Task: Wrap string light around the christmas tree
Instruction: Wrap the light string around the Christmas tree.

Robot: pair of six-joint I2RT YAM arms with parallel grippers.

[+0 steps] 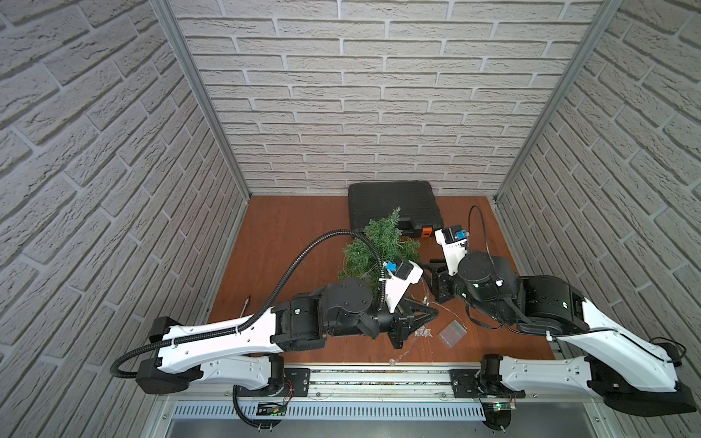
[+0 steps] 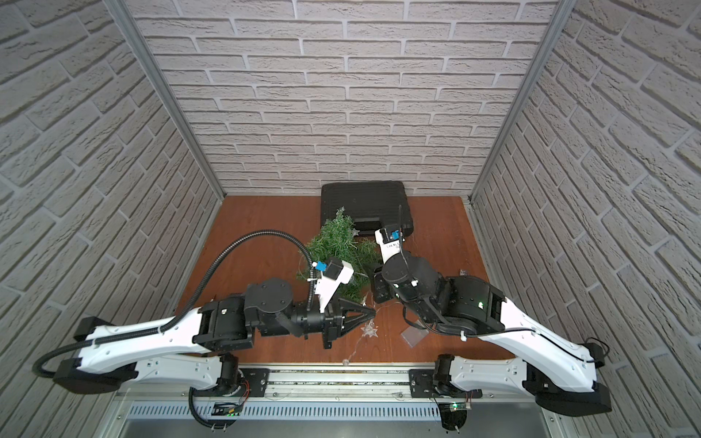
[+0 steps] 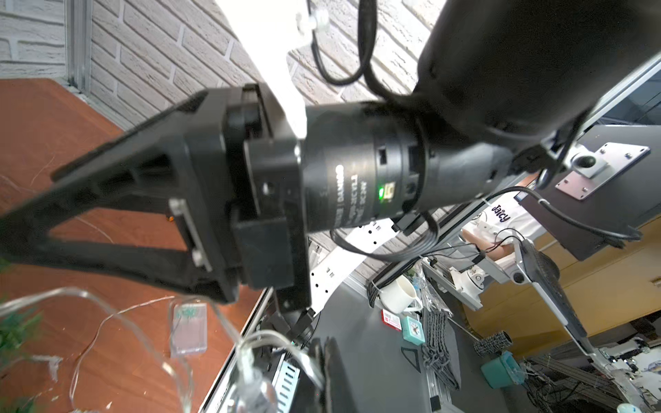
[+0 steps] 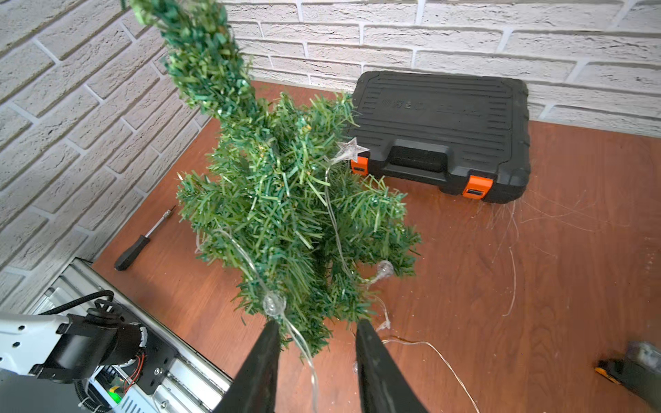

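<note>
Right wrist view: the right gripper [image 4: 316,325] has its fingers apart. A strand of the string light [image 4: 273,304] passes between them, unclamped. The christmas tree stands near the middle of the desk [image 4: 554,286], in front of a black tool case [image 4: 443,118] at the far edge. The wire drapes across the branches, with one clear star [image 4: 352,148] lodged high on the side facing the case. In both top views the left gripper [image 2: 373,311] sits just in front of the tree, fingers together on the wire. The clear box [image 2: 413,335] lies on the desk near the front edge. A screwdriver [image 4: 143,239] lies by the left edge.
</note>
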